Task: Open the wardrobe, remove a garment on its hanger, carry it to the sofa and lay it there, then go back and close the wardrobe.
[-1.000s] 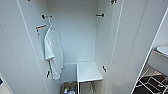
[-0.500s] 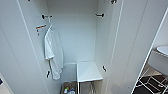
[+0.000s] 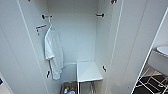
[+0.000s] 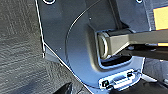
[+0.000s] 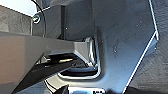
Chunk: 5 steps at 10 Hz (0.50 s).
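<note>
Grippers: whether either one is open, closed or gripping anything cannot be told. Both wrist views look onto the robot's own dark plate and jointed bar, with grey ribbed floor (image 4: 20, 50) beyond.
Arm pose: judged from those views, both arms hang low and close to the body, clear of the opening.
Wardrobe (image 3: 75, 37): doors swung wide, white interior fully exposed, so the opening step reads as done and the closing step is not yet done.
Black T-shirt: not identified among the contents on show; no dark fabric is seen on the pegs.
White shirt (image 3: 53, 53): hangs against the left inner wall from a thin white hanger (image 3: 50, 25), whose hook sits on an upper black peg (image 3: 45, 17). Hung high like this, it drapes free, with its hem above the floor items.
Opposite peg (image 3: 99, 15): on the right wall at a matching height, bare.
Lower pegs: one near the shirt's hem on the left, one low on the right wall, both bare.
White shelf (image 3: 88, 72): low at the right, touching the right wall, top bare.
Bin (image 3: 68, 88): on the wardrobe floor beside the shelf, holding small coloured items too blurred to name.
Outside right: white round basin (image 3: 162, 50) on a stand, well apart.
</note>
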### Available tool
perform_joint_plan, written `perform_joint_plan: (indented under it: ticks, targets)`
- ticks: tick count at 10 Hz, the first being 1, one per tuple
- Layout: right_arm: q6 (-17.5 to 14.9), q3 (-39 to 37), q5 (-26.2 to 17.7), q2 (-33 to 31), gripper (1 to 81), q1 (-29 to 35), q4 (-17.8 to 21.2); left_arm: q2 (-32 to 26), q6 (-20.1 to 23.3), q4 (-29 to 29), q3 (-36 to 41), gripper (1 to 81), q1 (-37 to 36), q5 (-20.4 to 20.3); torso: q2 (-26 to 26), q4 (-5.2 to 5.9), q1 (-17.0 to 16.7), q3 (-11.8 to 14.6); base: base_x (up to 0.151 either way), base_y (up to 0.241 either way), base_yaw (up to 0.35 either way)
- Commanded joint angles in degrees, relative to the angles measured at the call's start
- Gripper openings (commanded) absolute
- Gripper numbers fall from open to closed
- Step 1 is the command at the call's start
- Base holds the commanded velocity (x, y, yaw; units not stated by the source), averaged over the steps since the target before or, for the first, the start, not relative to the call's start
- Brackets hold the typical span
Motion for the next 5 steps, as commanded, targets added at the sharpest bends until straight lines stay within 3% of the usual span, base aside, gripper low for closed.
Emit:
perform_joint_plan:
  ticks: [1, 4, 5]
  targets:
    - [0.0, 0.4, -2.8, 0.3, 81.1, 1.5, -0.7, 1.8, 40.6, -34.7, -0.2, 81.1, 0.0, 8.1, 0.0, 0.0, 0.0, 0.0, 0.0, 0.0, 0.0]
    - [-0.2, 1.0, -2.8, 0.0, 81.1, 1.9, -0.5, 1.8, 84.7, -75.4, 0.3, 81.1, -0.5, 8.9, 0.0, 0.0, 0.0, 0.0, 0.0, 0.0, 0.0]
    - [-0.2, 1.1, -2.6, -0.1, 81.1, 1.8, -0.6, 1.8, 90.5, -82.7, 0.3, 81.1, -0.7, 8.9, 0.0, 0.0, 0.0, 0.0, 0.0, 0.0, 0.0]
